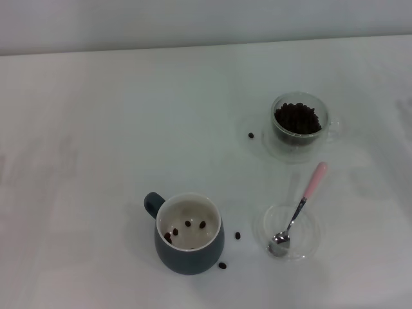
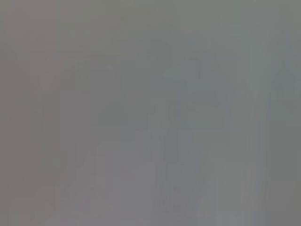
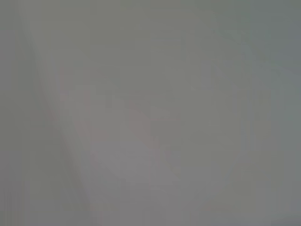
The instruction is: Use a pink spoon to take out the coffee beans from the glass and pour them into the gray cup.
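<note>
Head view shows no arm at all: neither the left nor the right jaws are in sight, so I cannot tell whether they are spread or pressed together, and nothing can be placed relative to them. Both wrist views give only a featureless grey blur.

Largest first, the white desk [image 1: 96, 129] carries everything. One gray cup [image 1: 188, 234] stands toward the near edge, handle turned to the far left, with four beans [image 1: 187, 228] inside on its pale bottom. One glass [image 1: 298, 122] stands farther back and to the right, holding a dark heap of beans that fills much of it. Between them, nearer the front right, one flat clear dish [image 1: 290, 232] holds one pink spoon [image 1: 299, 207], bowl resting in the dish, handle leaning out over the rim toward the glass. Three stray beans lie on the desk: one just left of the glass, two beside the cup.

My judgement: barely started. A few beans have reached the cup; most remain in the glass, and the spoon lies unheld.
</note>
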